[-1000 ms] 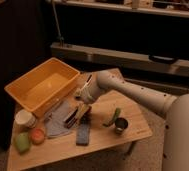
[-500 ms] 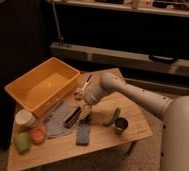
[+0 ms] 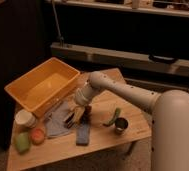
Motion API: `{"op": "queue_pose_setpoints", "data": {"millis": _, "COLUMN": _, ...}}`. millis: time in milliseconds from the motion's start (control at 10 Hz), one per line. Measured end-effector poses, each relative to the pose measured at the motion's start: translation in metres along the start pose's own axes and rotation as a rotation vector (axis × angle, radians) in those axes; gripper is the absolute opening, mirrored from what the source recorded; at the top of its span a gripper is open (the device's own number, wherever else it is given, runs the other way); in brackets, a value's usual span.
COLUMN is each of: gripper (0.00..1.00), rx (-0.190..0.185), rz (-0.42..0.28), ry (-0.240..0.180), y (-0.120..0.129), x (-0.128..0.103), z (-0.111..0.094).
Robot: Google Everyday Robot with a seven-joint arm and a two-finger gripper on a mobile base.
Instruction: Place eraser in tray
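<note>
Green object (image 3: 22, 142): front left corner of the wooden table (image 3: 103, 145), with a reddish-brown lump (image 3: 37, 135) touching its right side.
Blue block (image 3: 82, 134): flat on the table, just in front of the gripper.
White cup (image 3: 24, 118): just behind the green object.
Metal cup (image 3: 120, 125): right of centre, beside a green curved item (image 3: 113, 117).
Gripper (image 3: 78, 116): low over a grey cloth (image 3: 60, 120); whether its fingers are spread or pinching, I cannot tell.
Eraser (image 3: 70, 119): dark bar at the gripper's tip, on the cloth.
Tray (image 3: 19, 95): yellow-orange, rear left.
</note>
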Motion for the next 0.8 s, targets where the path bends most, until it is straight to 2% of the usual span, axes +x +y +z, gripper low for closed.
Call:
{"op": "queue_pose_setpoints", "data": {"millis": 300, "gripper": 0.8, "rx": -0.038, "rz": -0.014, "ry": 0.015, "y": 0.004, "x": 0.003, "z": 0.022}}
{"op": "queue_pose_setpoints", "data": {"millis": 600, "gripper": 0.8, "rx": -0.06, "rz": -0.011, "ry": 0.023, "y": 0.007, "x": 0.013, "z": 0.036}}
{"op": "queue_pose_setpoints", "data": {"millis": 800, "gripper": 0.66, "rx": -0.081, "rz": -0.005, "ry": 0.023, "y": 0.008, "x": 0.022, "z": 0.044}}
